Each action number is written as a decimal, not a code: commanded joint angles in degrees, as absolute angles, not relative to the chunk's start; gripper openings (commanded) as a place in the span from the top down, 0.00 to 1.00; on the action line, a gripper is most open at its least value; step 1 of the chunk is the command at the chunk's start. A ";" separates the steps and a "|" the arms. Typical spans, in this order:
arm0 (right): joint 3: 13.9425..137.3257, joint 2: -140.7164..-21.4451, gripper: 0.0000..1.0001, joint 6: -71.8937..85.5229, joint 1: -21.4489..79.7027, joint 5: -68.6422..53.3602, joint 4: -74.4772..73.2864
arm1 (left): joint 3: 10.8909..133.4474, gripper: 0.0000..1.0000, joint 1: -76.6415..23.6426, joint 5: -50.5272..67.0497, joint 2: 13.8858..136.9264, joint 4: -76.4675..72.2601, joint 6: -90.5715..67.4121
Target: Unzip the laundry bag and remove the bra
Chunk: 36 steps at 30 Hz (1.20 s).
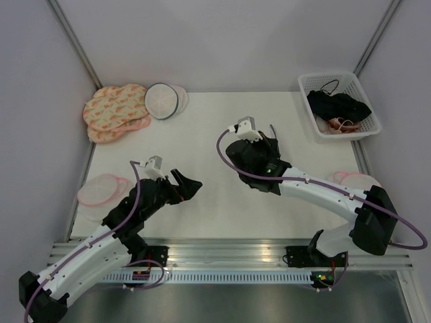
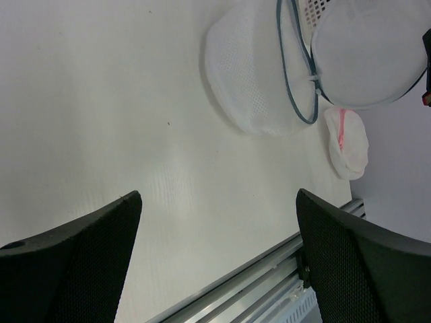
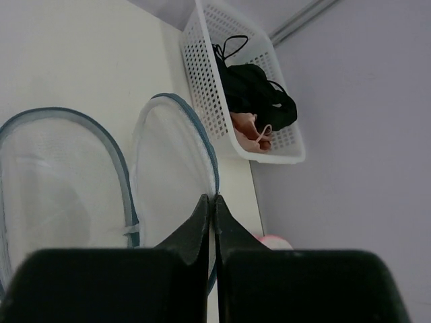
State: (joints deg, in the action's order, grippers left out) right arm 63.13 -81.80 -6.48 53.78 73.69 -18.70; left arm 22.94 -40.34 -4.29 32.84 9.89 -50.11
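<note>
White table (image 1: 202, 121), pale grey walls (image 1: 222, 40), metal corner posts (image 1: 71, 40), aluminium front rail (image 1: 229, 249)

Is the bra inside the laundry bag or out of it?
Out: the bra lies in the white basket, apart from the laundry bag.

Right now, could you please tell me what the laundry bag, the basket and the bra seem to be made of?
Laundry bag: translucent white mesh fabric, fine holes visible, grey-blue rim. Basket: white, likely rigid plastic, a grid of moulded slots. Bra: soft matt black cloth, crumpled, with thin straps.
</note>
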 commanded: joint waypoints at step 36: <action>55.02 -67.95 0.02 19.94 58.27 36.12 -19.07 | 21.97 0.00 -40.52 -4.49 29.53 14.07 -50.71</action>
State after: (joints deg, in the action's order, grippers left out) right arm 56.36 -71.31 12.56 57.93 38.92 -16.45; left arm 22.11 -40.34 -6.76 28.91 16.38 -52.18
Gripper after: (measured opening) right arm 0.978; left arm 0.993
